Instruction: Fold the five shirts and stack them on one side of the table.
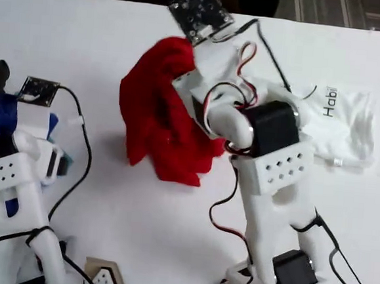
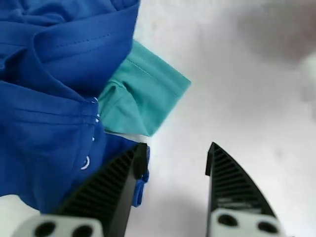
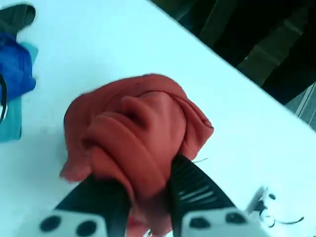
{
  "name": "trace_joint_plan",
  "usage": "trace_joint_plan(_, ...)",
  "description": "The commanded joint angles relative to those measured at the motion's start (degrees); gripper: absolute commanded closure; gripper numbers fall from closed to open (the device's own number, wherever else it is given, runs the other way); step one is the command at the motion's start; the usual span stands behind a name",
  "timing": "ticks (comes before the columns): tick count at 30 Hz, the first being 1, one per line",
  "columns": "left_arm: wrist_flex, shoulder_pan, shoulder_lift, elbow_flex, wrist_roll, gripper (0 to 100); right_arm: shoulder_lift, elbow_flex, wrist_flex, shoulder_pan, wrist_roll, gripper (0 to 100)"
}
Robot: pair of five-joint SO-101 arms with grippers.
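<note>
Red shirt (image 1: 162, 120) gripped over the tabletop (image 1: 86, 42).
Bunched tight between the closed right fingers (image 3: 185, 173), near the white shirt (image 1: 339, 127); left fingers (image 2: 217, 158) spread wide, holding nothing, just beside the blue shirt (image 2: 44, 98) and teal shirt (image 2: 143, 96).

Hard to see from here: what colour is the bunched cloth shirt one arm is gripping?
Red; the crumpled red shirt shows best in the high view.

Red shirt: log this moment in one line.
right gripper: shut on red shirt, bunched | left gripper: open beside blue shirt | white shirt: on table
</note>
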Motion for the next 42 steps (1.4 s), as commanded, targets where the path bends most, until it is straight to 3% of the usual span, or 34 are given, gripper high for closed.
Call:
trace_joint_plan(1, 3.4, 5.2, -1.7, -0.7, -0.1, 79, -2.5, -3.1, -4.3, 4.6, 0.2, 97.9)
trace_joint_plan(6, 4.9, 19.0, -1.8, -0.6, 0.4, 79, 3.3, -3.1, -7.0, 13.0, 0.2, 97.8)
trace_joint_plan(11, 0.6, 33.0, -1.8, -0.7, 4.5, 79, 10.9, -3.5, -7.9, 18.4, 0.2, 97.8)
trace_joint_plan(17, -12.7, 45.0, -1.1, 0.1, 14.9, 78, 13.9, -3.5, -8.0, 19.1, 0.2, 97.8)
trace_joint_plan(23, -33.1, 50.2, -0.9, 5.7, 18.0, 71, 15.3, -3.2, -9.5, 21.3, 0.2, 97.8)
trace_joint_plan(27, -38.9, 54.5, 7.2, 5.2, 18.5, 71, 16.9, -3.3, -9.5, 24.3, 0.2, 97.8)
trace_joint_plan(34, -33.8, 57.1, 28.0, -11.9, 25.9, 71, 17.4, -3.3, -9.2, 26.2, 0.2, 97.8)
trace_joint_plan(42, -30.2, 61.7, 37.5, -26.0, 29.1, 71, 17.5, -3.1, -9.1, 26.3, 0.2, 97.8)
